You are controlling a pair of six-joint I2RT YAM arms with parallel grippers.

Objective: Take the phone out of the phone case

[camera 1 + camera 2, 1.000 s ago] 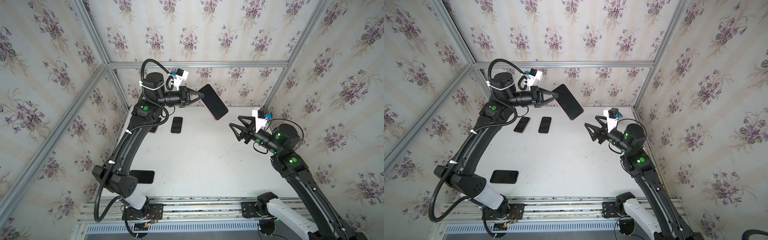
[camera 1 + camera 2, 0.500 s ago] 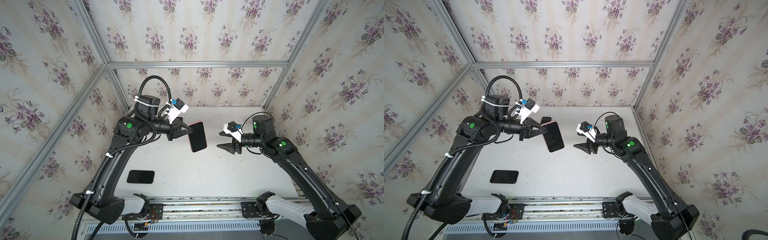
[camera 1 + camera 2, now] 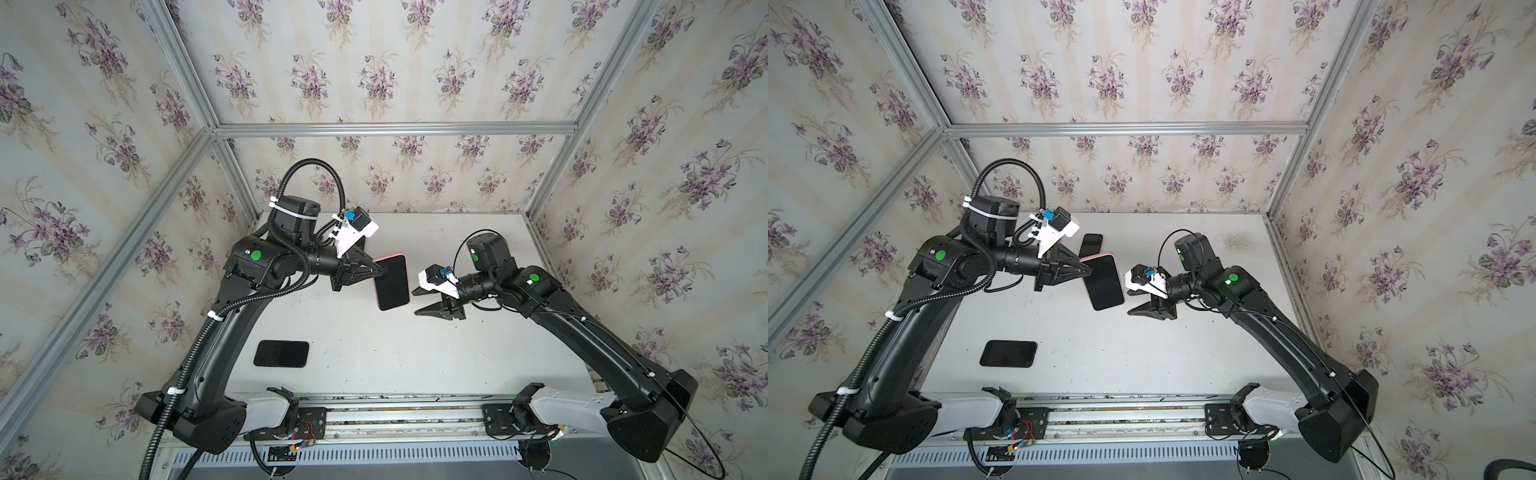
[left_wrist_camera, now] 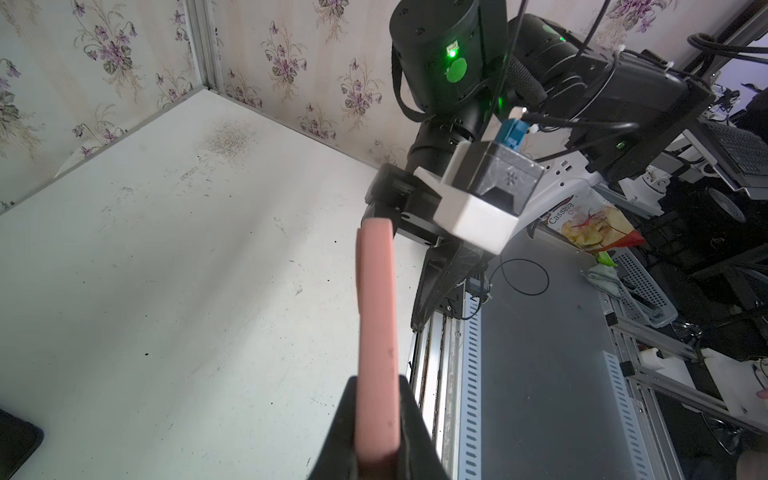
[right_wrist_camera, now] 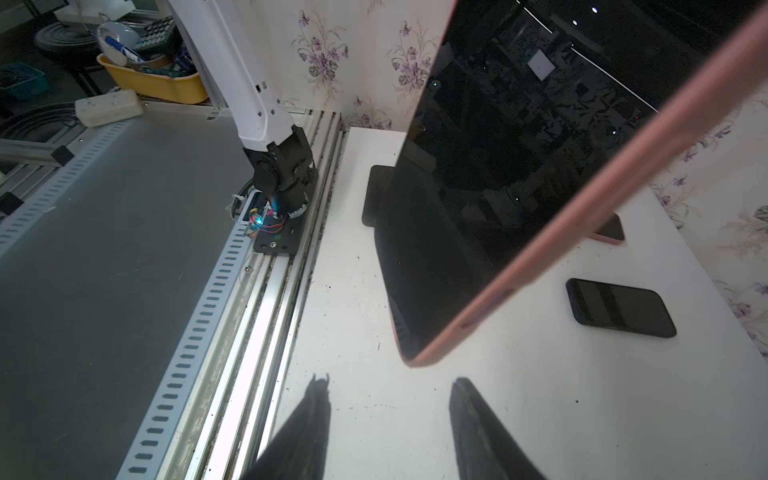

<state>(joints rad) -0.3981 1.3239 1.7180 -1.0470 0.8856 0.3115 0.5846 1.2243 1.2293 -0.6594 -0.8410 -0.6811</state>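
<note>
Floral walls (image 3: pixel 374 62) box in a white table (image 3: pixel 374 365), and well above it we see the phone (image 3: pixel 394 289) in its pink case (image 4: pixel 376 311). Our left gripper (image 3: pixel 377 272) is clamped on one long side, pinching screen and case back together. Our right gripper (image 3: pixel 417 302) hangs just beside the free long side, jaws partly apart and empty. We judge the step to be the right gripper's first hold. We would come in on the near corner, catch only the case lip and not the glass, then peel against a firm left grip, since a skewed pinch could twist the phone loose. Its long axis runs from the table's far edge toward the rail (image 3: pixel 395 415), the near end leaning slightly rightward. The screen faces up and toward the right gripper.
</note>
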